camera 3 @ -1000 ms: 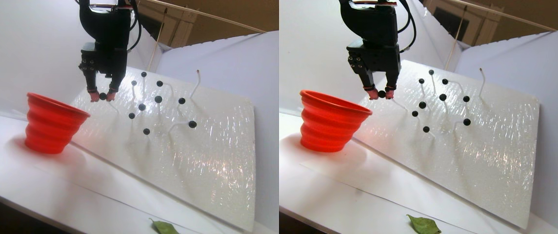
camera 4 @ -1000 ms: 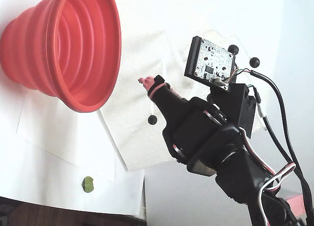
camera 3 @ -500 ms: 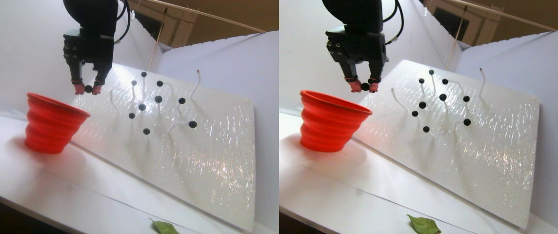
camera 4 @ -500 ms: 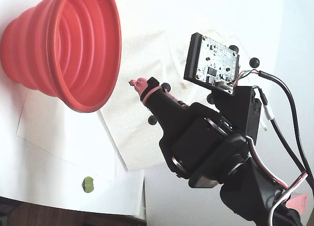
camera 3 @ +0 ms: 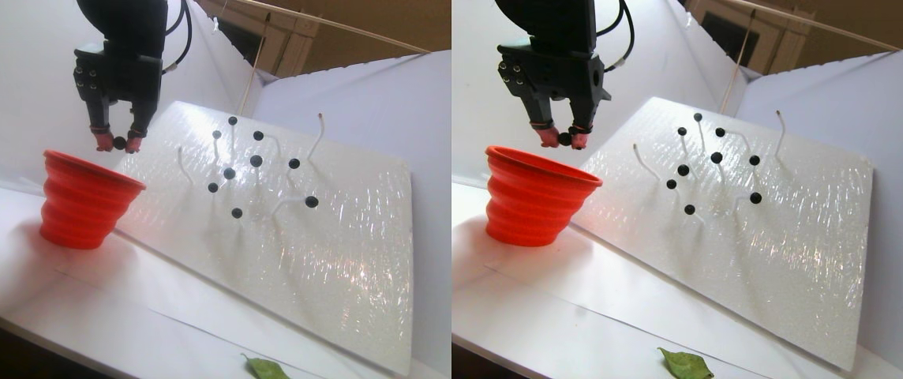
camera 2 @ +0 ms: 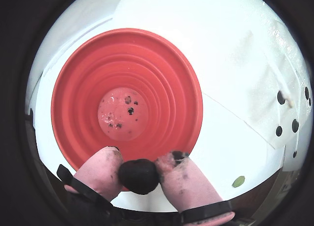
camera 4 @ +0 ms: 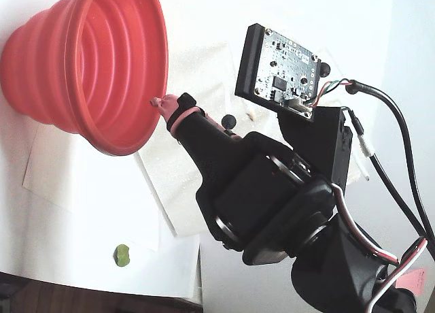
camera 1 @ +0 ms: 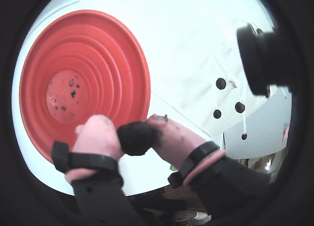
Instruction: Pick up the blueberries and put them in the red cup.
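The pink-tipped fingers (camera 2: 110, 169) pinch one dark blueberry (camera 2: 139, 176) between them, hanging just above the near rim of the red cup (camera 2: 162, 78). The cup stands on the white table (camera 3: 17, 276), beside a tilted white board (camera 3: 325, 237) where more blueberries (camera 3: 256, 160) sit on thin stalks.

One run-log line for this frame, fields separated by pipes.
tool: shut on tiny glossy black blueberry | position: above near rim of ridged red silicone cup | cup: dark specks only | others: on white slanted board
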